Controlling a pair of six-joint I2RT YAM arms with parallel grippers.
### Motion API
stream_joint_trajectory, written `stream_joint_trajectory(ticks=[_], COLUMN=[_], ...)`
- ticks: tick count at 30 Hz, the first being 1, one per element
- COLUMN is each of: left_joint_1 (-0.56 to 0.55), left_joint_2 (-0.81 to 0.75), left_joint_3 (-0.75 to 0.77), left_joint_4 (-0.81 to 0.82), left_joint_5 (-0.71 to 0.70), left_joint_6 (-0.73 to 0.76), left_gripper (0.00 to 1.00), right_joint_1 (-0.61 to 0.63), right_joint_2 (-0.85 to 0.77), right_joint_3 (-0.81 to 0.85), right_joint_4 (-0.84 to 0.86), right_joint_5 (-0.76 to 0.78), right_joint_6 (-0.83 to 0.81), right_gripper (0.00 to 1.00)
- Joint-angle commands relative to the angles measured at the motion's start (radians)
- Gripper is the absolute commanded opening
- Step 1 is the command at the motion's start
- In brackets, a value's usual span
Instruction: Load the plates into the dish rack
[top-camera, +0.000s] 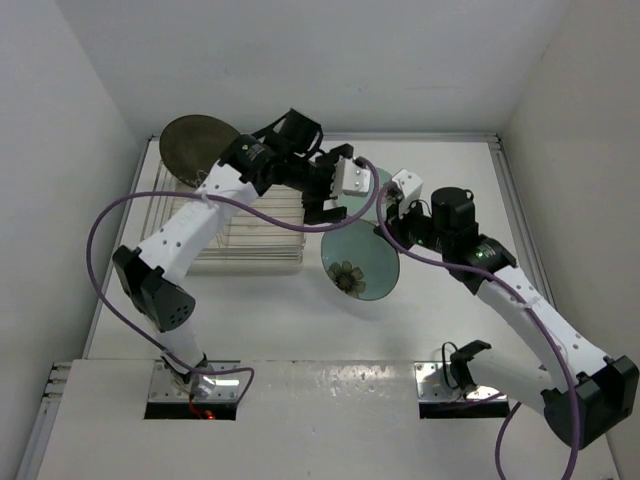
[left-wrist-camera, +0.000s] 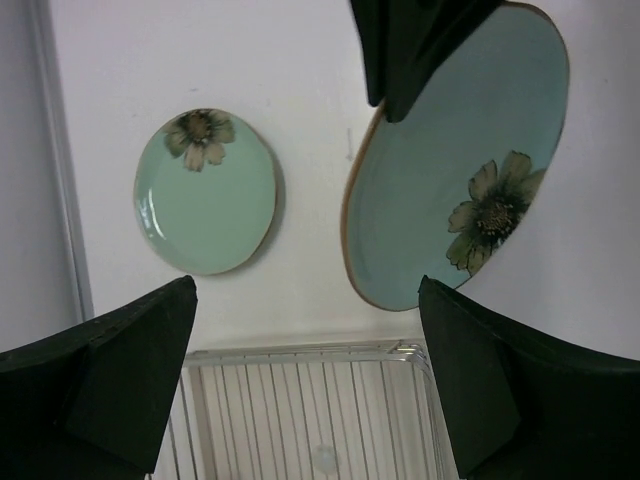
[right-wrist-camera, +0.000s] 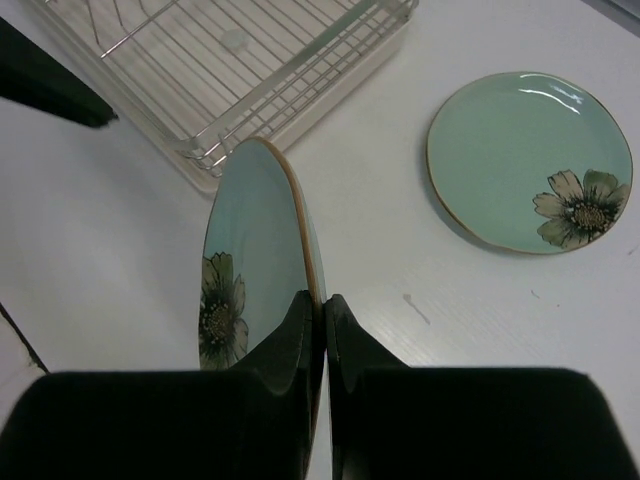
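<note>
Just off the dish rack's near right corner, my right gripper is clamped on the rim of one mint green plate. It holds the plate on edge, clear of the table. In the right wrist view both fingers pinch the brown-edged rim, with the flower low on the plate's face. The second mint plate lies flat on the table beyond, apart from the rack, and from above my left wrist camera partly hides it. The dark brown plate leans at the rack's far left corner; I cannot tell which slot holds it. My left arm stretches across the top of the rack and covers much of it from above. The left gripper hangs over the rack's right edge, close to the held plate, with its fingers spread wide and nothing between them. Purple cables loop beside both arms.
</note>
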Motion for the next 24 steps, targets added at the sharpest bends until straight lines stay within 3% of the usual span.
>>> stream_joint_trajectory(ticks=[1, 9, 12, 16, 18, 20, 21, 24], left_joint_1=[-0.014, -0.014, -0.034, -0.046, -0.046, -0.055, -0.055, -0.055], left_joint_2=[0.016, 0.048, 0.069, 0.091, 0.091, 0.091, 0.091, 0.091], left_joint_3=[0.003, -0.140, -0.183, -0.215, -0.206, -0.190, -0.190, -0.154], left_joint_4=[-0.096, 0.036, 0.066, 0.150, 0.151, 0.151, 0.151, 0.151], left_joint_5=[0.115, 0.257, 0.276, 0.241, 0.241, 0.221, 0.212, 0.180], left_joint_6=[0.194, 0.163, 0.163, 0.103, 0.090, 0.077, 0.060, 0.046], left_gripper=[0.97, 0.97, 0.89, 0.60, 0.39, 0.04, 0.00, 0.00], right_joint_1=[0.043, 0.085, 0.086, 0.086, 0.088, 0.086, 0.086, 0.086], right_joint_2=[-0.020, -0.031, -0.039, -0.065, -0.075, -0.094, -0.095, -0.115], right_joint_3=[0.073, 0.026, 0.016, 0.010, 0.001, -0.016, -0.021, -0.034], right_joint_4=[0.167, 0.210, 0.235, 0.251, 0.255, 0.258, 0.258, 0.256], right_joint_5=[0.016, 0.042, 0.043, 0.022, 0.019, 0.020, 0.022, 0.028], right_joint_6=[-0.030, -0.061, -0.061, -0.056, -0.053, -0.048, -0.048, -0.047], right_gripper=[0.00, 0.00, 0.00, 0.00, 0.00, 0.00, 0.00, 0.00])
